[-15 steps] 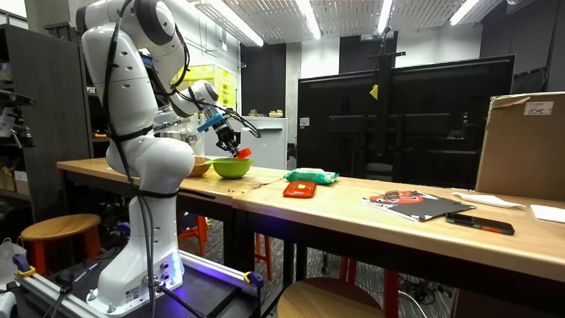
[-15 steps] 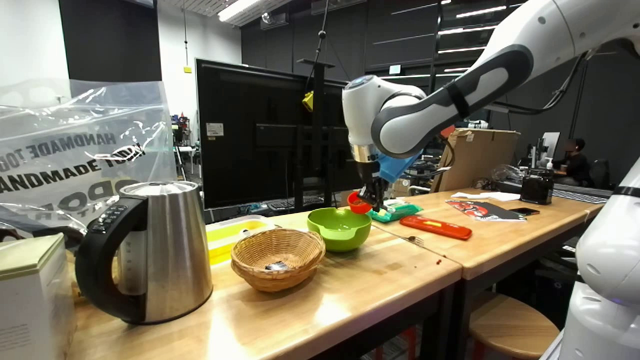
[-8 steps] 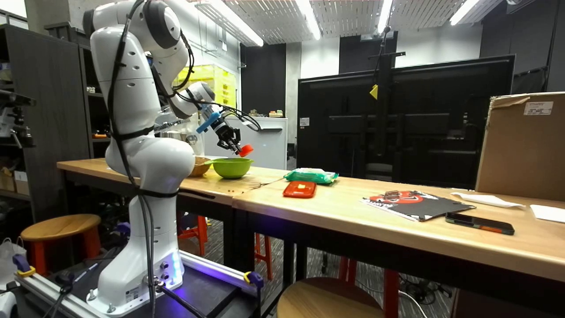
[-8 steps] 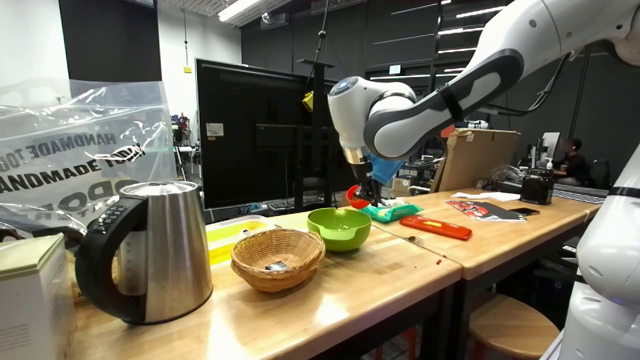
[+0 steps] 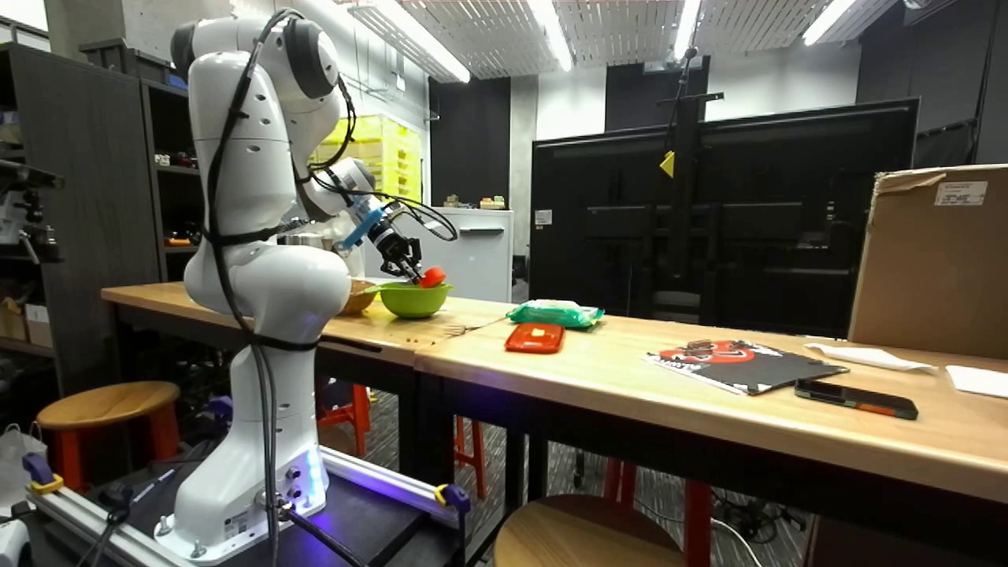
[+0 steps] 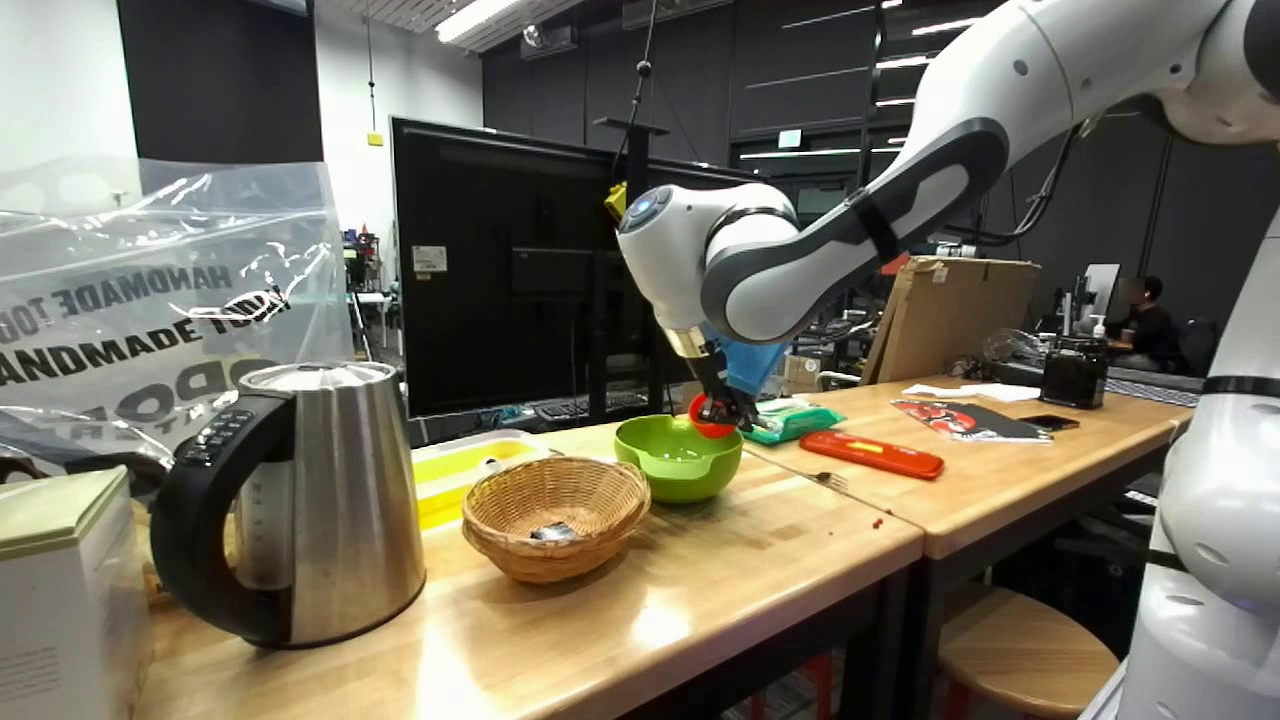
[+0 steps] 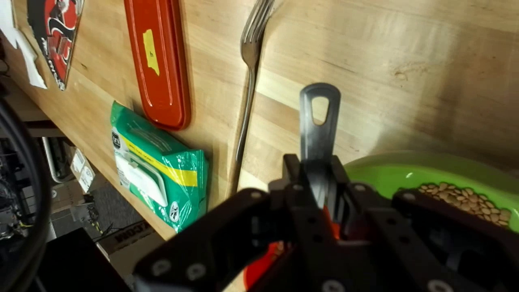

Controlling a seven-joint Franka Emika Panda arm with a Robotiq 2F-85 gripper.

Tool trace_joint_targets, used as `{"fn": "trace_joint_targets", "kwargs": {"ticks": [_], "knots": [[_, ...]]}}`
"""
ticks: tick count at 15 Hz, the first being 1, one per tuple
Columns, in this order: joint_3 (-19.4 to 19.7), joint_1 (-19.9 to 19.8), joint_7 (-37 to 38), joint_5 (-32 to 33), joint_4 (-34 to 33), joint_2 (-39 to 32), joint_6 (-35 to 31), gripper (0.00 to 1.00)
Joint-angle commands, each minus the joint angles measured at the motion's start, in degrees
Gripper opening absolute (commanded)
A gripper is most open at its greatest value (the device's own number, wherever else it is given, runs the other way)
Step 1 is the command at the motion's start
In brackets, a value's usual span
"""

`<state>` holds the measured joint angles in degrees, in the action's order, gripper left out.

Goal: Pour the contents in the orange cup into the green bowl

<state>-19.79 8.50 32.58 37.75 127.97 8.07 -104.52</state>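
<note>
Hand (image 7: pixel 314 167) lowered; slanting downward; gripping orange cup (image 5: pixel 433 276); near green bowl (image 5: pixel 414 304)

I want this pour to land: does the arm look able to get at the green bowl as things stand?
Likely yes: the hand holds the orange cup by its handle, close to the green bowl, and nothing visible stands between them.

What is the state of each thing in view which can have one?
Orange cup: tilted, contents mostly hidden
Jaws: shut on the cup's handle
Green bowl: upright, holding brown pieces
Wipes packet: closed
Kettle: upright, closed
Wicker basket: holding a small dark item
Phone: screen dark
Fork: lying flat
Red flat object: lying flat
</note>
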Motion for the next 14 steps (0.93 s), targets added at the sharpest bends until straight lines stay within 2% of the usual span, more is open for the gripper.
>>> {"fn": "trace_joint_targets", "kwargs": {"ticks": [1, 6, 14], "knots": [[0.06, 2.38, 1.75, 3.13, -3.18, -3.22, 4.27, 0.04], [0.24, 4.52, 1.73, 6.35, -5.28, -5.31, 8.94, 0.04], [0.11, 7.71, 0.72, 12.20, -8.84, -10.08, 20.30, 0.04]]}}
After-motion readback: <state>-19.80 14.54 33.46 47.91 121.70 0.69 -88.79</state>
